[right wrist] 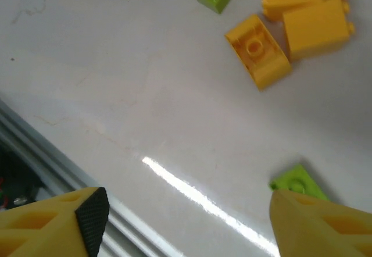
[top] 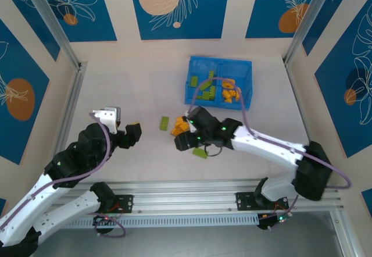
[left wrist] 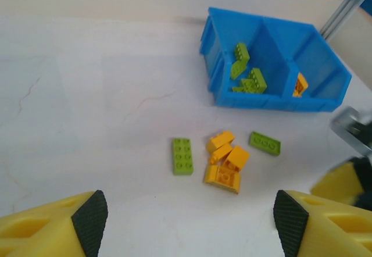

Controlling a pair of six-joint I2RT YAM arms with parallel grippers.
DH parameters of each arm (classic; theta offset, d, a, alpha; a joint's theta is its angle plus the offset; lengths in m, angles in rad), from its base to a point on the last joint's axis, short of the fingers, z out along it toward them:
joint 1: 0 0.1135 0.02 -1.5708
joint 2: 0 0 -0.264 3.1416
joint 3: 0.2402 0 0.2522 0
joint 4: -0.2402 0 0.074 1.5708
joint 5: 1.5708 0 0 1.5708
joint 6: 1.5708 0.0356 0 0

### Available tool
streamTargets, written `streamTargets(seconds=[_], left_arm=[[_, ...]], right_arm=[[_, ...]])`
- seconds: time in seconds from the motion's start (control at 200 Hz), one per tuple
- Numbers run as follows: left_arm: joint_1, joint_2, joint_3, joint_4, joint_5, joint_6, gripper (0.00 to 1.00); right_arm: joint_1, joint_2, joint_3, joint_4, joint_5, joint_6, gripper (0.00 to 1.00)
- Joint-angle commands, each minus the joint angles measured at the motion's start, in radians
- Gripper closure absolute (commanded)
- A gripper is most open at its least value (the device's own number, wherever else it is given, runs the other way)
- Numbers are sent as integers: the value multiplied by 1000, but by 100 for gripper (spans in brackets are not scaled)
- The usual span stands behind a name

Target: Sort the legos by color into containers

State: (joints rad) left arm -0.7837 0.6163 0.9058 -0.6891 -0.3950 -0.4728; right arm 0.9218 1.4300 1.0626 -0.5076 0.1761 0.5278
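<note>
Top external: bin (top: 221, 63) nr far edge, open tbl (top: 128, 88) L of legos (top: 179, 129).

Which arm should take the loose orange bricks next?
Right, likely. The right end effector hovers open by the orange bricks, with the bin nearer it; the left end effector sits farther off.

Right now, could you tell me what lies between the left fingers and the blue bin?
In the left wrist view, orange legos flanked by two green legos lie there.
</note>
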Motion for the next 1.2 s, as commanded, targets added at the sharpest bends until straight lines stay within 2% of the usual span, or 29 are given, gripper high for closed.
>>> streamTargets(seconds=[0.0,0.365,0.605,1.015,1.195], left_arm=[[-3,3,-16,-84,15,-11,20],[-3,6,-38,-92,17,-11,16],[-3,-27,-57,-95,-2,-24,15],[-2,-30,-69,-77,-10,-31,14],[-2,-30,-74,-70,-13,-36,13]], right_arm=[[-1,115,100,36,48,-104,30],[-18,443,334,29,151,-214,33],[-42,565,395,19,223,-263,30],[-47,584,323,6,161,-246,33],[-10,582,302,-38,220,-283,34]])
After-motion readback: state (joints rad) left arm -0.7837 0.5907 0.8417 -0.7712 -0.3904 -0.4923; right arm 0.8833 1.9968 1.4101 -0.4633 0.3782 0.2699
